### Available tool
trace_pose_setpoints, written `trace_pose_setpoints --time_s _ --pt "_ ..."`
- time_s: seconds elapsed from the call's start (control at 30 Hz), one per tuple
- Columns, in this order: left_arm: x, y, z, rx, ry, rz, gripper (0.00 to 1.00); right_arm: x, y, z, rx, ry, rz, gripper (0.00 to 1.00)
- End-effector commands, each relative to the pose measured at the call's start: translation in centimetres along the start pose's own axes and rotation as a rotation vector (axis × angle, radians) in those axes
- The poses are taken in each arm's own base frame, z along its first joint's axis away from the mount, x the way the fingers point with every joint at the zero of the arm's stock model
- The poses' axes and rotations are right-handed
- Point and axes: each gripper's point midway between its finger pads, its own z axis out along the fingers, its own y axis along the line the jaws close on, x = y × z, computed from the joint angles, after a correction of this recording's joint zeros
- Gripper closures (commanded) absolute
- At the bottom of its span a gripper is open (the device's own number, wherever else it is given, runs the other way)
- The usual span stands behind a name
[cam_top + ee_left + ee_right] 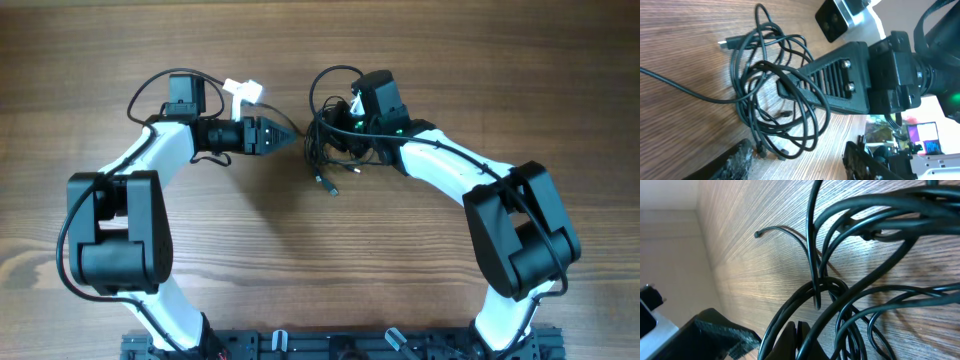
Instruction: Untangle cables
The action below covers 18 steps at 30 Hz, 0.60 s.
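Upper centre, the closed right gripper (784, 88) seems to be anchoring the cables (318, 140); the half-open left gripper (288, 138) is opening for a strand.

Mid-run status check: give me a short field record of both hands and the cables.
cables: one looped bunch on the table, not yet untangled
left hand: half open, empty, pointing at the bunch, not touching it
right hand: reaching into the bunch, shut, apparently on a strand
plug: loose end lying out of the bunch, toward the robot
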Motion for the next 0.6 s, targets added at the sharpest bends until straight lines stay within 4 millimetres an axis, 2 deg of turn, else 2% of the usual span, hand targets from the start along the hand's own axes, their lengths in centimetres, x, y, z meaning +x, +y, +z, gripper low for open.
trace_pose_setpoints --time_s 0.0,0.1,0.23,0.33,0.37,0.4,0.43,0.47,0.57 --pt "0.7 -0.8 1.6 0.007 0.043 0.043 0.35 -0.5 0.7 -0.6 -0.003 -0.034 0.039 0.96" --pt "1.6 0.5 3.0 -0.112 0.091 0.067 0.33 -0.5 0.6 -0.5 -0.002 -0.033 0.06 0.96" --pt "2.5 0.3 5.0 -0.169 0.146 0.116 0.3 -0.9 0.3 -0.6 0.016 -0.057 0.063 0.96" --pt "2.6 0.6 5.1 -0.192 0.151 0.121 0.26 -0.9 0.3 -0.6 0.016 -0.057 0.063 0.96" --pt "2.5 0.6 5.1 -0.192 0.149 0.124 0.32 -0.9 0.3 -0.6 0.016 -0.057 0.063 0.96" --pt "2.4 0.6 5.2 -0.192 0.144 0.131 0.49 -0.9 0.3 -0.6 0.016 -0.056 0.063 0.96" --pt "2.2 0.9 5.1 -0.206 0.14 0.132 0.7 -0.9 0.3 -0.6 0.015 -0.056 0.063 0.96" --pt "2.2 1.3 5.1 -0.231 0.138 0.135 0.82 -0.8 0.3 -0.6 0.012 -0.049 0.06 0.96" --pt "1.9 3.8 4.2 -0.388 0.138 0.133 0.96 -0.5 0.0 -0.5 0.026 -0.041 0.061 0.96"
